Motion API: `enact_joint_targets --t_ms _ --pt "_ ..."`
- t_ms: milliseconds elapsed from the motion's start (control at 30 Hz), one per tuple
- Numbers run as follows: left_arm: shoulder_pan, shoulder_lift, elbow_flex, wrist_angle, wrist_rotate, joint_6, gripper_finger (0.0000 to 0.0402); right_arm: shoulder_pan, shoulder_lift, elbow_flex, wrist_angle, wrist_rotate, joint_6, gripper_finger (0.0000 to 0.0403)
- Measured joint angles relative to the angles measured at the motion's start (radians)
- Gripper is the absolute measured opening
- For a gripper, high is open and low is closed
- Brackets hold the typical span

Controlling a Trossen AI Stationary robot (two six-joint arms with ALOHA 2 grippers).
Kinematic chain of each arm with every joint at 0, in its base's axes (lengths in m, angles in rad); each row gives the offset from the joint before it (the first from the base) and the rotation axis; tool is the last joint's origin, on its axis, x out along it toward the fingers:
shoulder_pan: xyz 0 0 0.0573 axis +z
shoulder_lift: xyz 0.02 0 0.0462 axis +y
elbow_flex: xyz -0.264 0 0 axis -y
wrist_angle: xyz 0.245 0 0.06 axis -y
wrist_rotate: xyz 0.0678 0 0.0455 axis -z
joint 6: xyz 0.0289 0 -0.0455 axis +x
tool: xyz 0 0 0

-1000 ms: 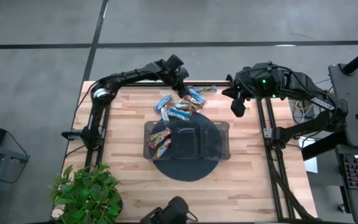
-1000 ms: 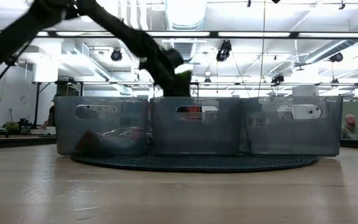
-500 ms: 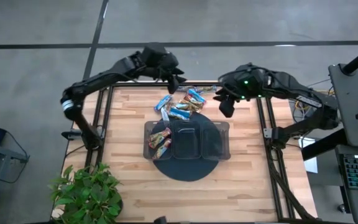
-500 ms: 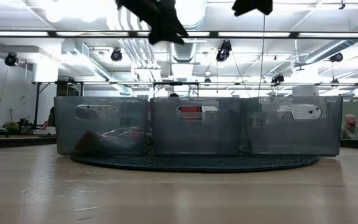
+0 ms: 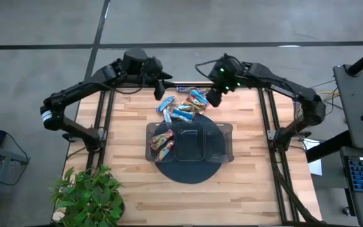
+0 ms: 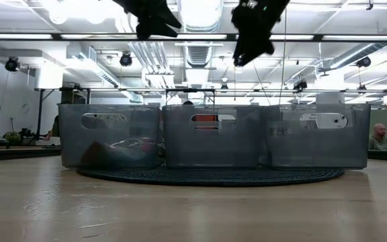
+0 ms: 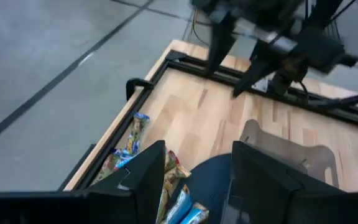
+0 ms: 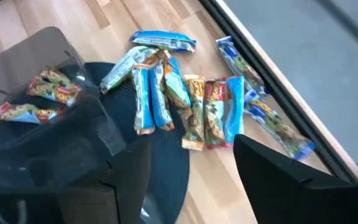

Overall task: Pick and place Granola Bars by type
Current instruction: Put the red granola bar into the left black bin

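Wooden tabletop [image 5: 131, 126]: right gripper [image 5: 211, 99] has swung in from three o'clock over the foil-wrapped Granola Bars [image 5: 183, 107] — fingers spread, empty; left gripper [image 5: 158, 90] gapes too; bars' long axes fan toward twelve.

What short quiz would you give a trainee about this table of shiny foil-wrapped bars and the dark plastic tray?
1. True or false: the dark three-compartment plastic tray holds reddish-orange foil-wrapped bars in one end compartment only.
2. The right gripper hovers nearest: A) the loose pile of foil-wrapped bars; B) the leafy plant; C) the tray's empty end compartment.
3. Fill in: the tray stands on a dark round ____.
Key: 1 true; 2 A; 3 mat.
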Motion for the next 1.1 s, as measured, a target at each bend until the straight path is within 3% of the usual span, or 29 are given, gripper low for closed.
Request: enact_joint_targets --t_ms 133,433,767,1100 --pt "-0.004 -0.053 -0.058 0.031 0.001 -0.021 0.0170 -0.065 0.078 0.002 0.072 -0.073 -0.037 0.0221" --pt "-0.010 -0.145 -0.107 0.044 0.001 0.006 0.0170 -0.104 0.265 0.033 0.100 -0.079 -0.189 0.0221" --pt "-0.009 -0.148 -0.117 0.043 0.000 -0.014 0.0170 -0.102 0.452 0.076 0.101 -0.089 -0.269 0.0220" --pt "-0.009 -0.146 -0.121 0.013 0.000 -0.042 0.0170 -0.119 0.547 0.079 0.077 -0.086 -0.287 0.0219"
